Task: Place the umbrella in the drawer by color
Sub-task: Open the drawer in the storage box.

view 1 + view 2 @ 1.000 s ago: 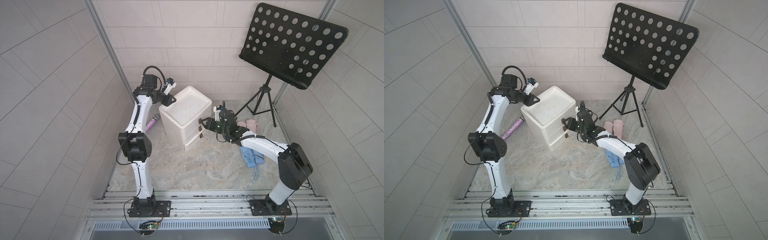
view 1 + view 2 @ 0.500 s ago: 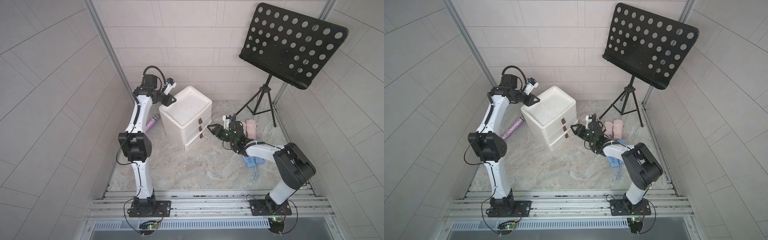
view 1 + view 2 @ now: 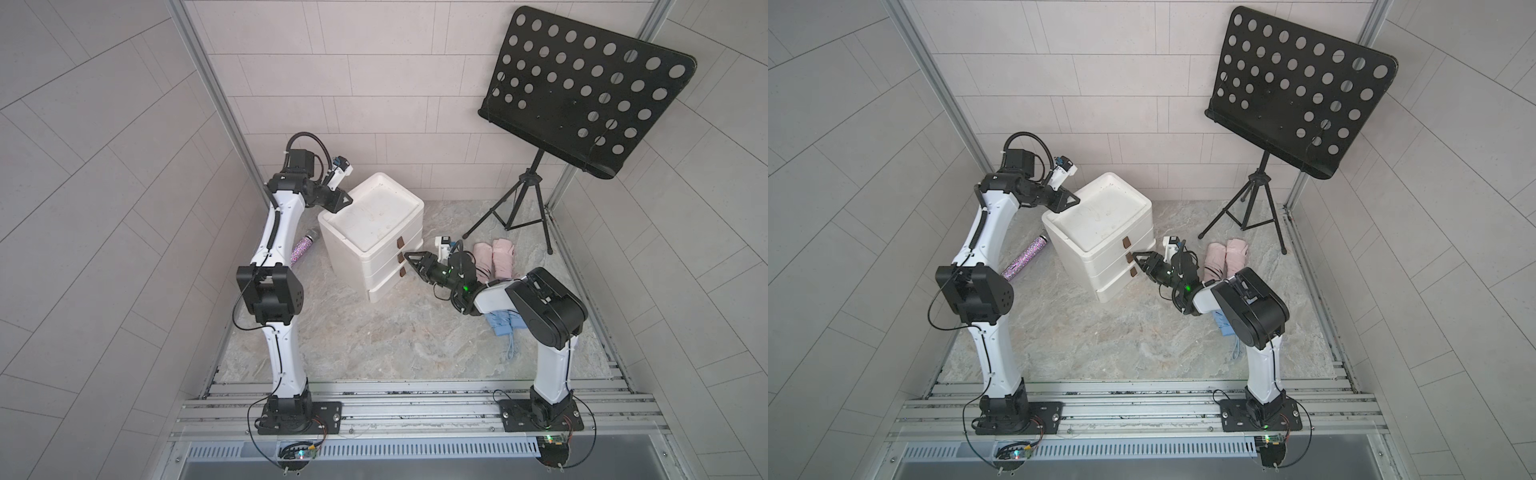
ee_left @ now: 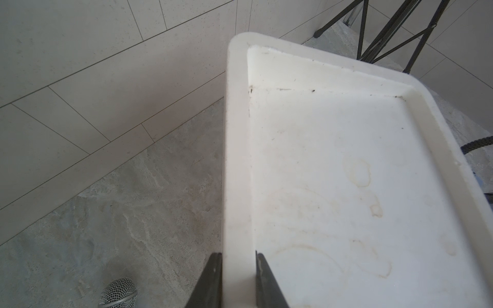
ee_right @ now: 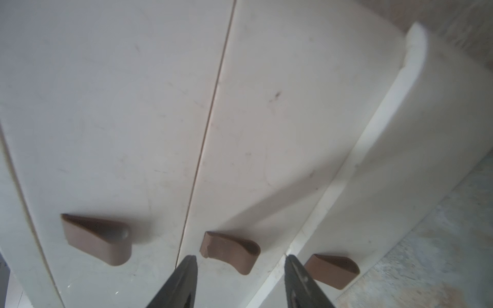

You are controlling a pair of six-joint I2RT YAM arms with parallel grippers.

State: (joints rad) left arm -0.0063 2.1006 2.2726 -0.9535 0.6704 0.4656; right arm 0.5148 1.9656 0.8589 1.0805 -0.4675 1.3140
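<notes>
We've barely started: left gripper (image 4: pixel 237 254) pinches the white plastic drawer cabinet (image 3: pixel 372 218) by its rim, right gripper (image 5: pixel 240 256) open at the drawers (image 5: pixel 106 133), pink folded umbrellas (image 3: pixel 503 257) unstowed.

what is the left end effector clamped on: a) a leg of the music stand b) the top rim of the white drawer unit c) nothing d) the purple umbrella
b: in the left wrist view the left end effector is shut on the raised rim of the drawer unit.
</notes>
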